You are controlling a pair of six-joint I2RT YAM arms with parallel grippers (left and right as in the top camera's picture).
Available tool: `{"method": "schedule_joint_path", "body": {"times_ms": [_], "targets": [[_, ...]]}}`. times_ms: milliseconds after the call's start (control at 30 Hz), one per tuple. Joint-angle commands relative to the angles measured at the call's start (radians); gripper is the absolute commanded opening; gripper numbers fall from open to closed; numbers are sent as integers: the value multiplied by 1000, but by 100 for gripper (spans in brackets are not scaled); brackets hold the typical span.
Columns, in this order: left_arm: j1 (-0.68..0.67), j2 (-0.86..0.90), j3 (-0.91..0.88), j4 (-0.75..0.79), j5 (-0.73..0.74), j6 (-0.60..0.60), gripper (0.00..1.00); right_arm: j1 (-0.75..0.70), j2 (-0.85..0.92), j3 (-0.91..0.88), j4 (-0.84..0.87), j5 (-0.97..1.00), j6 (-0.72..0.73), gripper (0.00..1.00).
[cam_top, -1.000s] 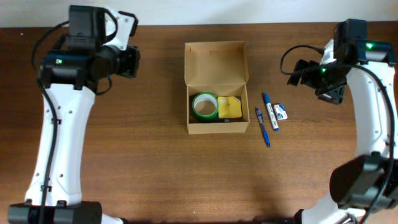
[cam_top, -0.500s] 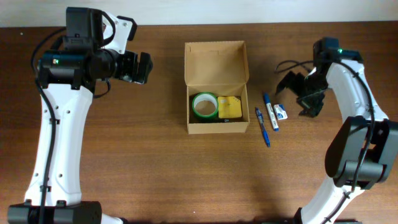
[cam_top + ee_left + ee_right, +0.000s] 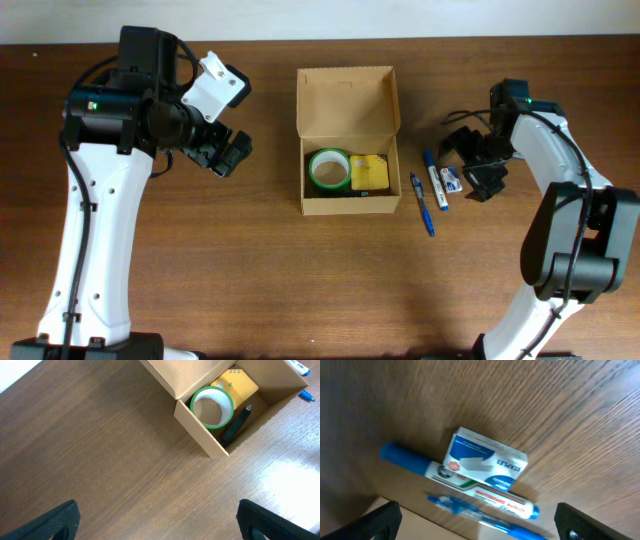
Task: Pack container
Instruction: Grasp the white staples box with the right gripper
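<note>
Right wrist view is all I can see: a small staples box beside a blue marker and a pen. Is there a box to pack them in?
Observer: Yes, an open cardboard container stands just beside the blue pen, flap lid back.
Operator: Anything inside?
Observer: A green tape roll and a yellow pack lie in it.
Operator: Is the other claw holding something?
Observer: No, the left gripper is open and holds nothing.

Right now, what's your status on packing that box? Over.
Left gripper open, empty. Right gripper open, above staples. Box open: tape inside. Pens, staples outside, nothing blocking.
</note>
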Motion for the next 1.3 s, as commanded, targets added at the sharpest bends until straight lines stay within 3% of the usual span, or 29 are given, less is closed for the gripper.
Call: {"method": "schedule_joint_path", "body": {"times_ms": [0,367,667,833,1000,1267], "targets": [[2,-26,22,0,11,20,100,16,6,-9,9,-8,83,99],[2,-26,22,0,11,20,100,24,84,-11,65,61,143,100],[2,-26,22,0,11,20,100,24,84,-90,127,82,195,94],[2,-26,22,0,11,20,100,24,84,-90,137,80,195,68],[2,-26,22,0,11,20,100,24,84,-90,137,78,190,61],[2,-26,22,0,11,20,100,24,80,-75,123,77,41,45]]}}
